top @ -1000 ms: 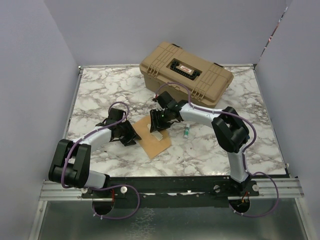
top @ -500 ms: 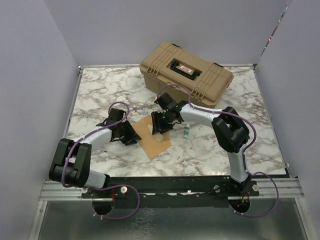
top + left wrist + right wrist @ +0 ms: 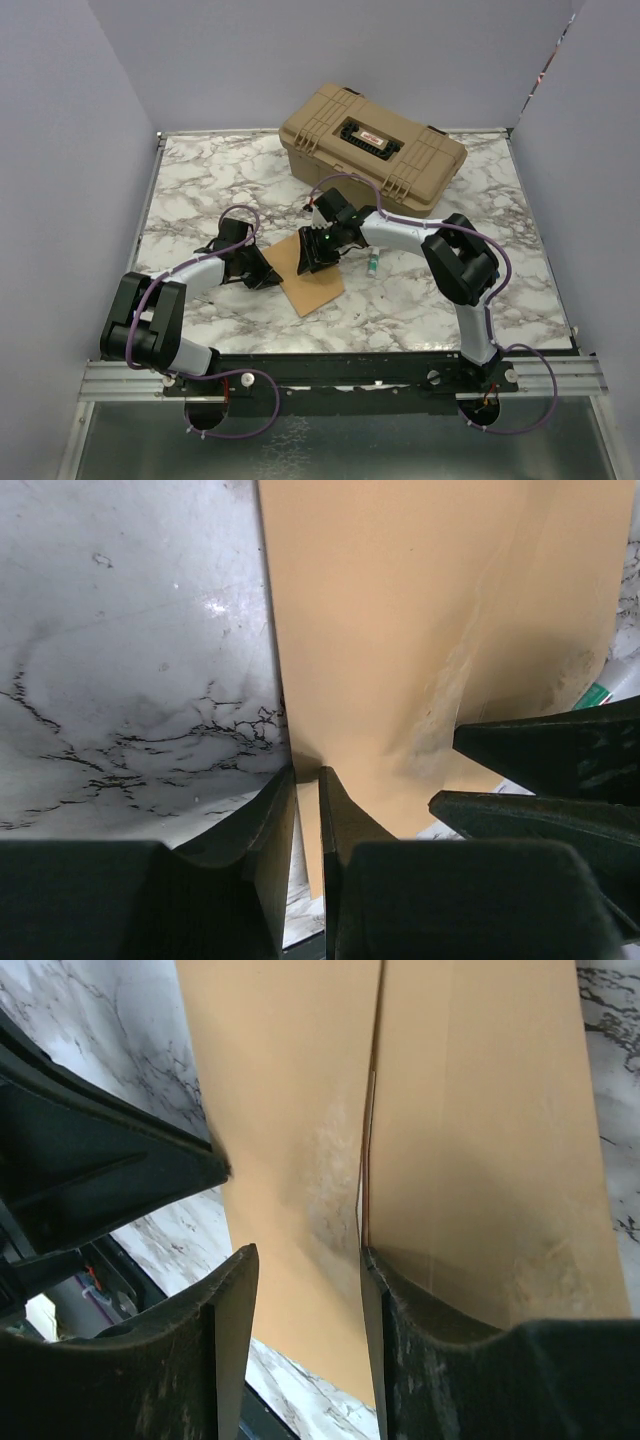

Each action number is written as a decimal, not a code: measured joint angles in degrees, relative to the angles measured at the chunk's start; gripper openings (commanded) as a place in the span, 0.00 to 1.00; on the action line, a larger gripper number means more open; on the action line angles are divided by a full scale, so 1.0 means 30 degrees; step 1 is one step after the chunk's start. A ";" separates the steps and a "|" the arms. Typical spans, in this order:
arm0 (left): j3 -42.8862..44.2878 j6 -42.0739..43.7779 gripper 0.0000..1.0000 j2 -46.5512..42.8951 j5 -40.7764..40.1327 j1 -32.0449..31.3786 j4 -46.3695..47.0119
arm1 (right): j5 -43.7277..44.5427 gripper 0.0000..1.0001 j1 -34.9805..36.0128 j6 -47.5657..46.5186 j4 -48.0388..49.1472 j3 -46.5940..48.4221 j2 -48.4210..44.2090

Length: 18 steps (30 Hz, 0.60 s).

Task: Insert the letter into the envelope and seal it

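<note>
One orange-brown kraft paper envelope lay flat between the pincers. Its edge was nipped in the nearly closed left pincer. The right pincer stood half spread over its seam, gripping nothing I could confirm. Judged light, thin, floppy, easily creased, slick on the marble table; best taken by an edge. Counted: one envelope, two pincers, one tan hard plastic case beyond the right pincer, one small green-white tube just beside it. The pale letter was not visible.
</note>
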 measured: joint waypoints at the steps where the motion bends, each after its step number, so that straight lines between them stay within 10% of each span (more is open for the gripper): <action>1: 0.0000 0.0000 0.18 0.0007 0.0007 0.0000 0.0007 | -0.0153 0.48 -0.0007 0.0000 0.0087 -0.0015 0.0000; 9: 0.0117 0.0342 0.25 0.0029 0.0036 -0.0007 -0.0022 | -0.0095 0.48 0.0000 -0.0233 0.0291 -0.0066 0.0000; 18: 0.1435 0.1829 0.58 -0.0058 -0.1319 -0.0160 -0.1632 | 0.3308 0.51 0.0000 -0.0874 -0.0211 -0.0153 -0.2630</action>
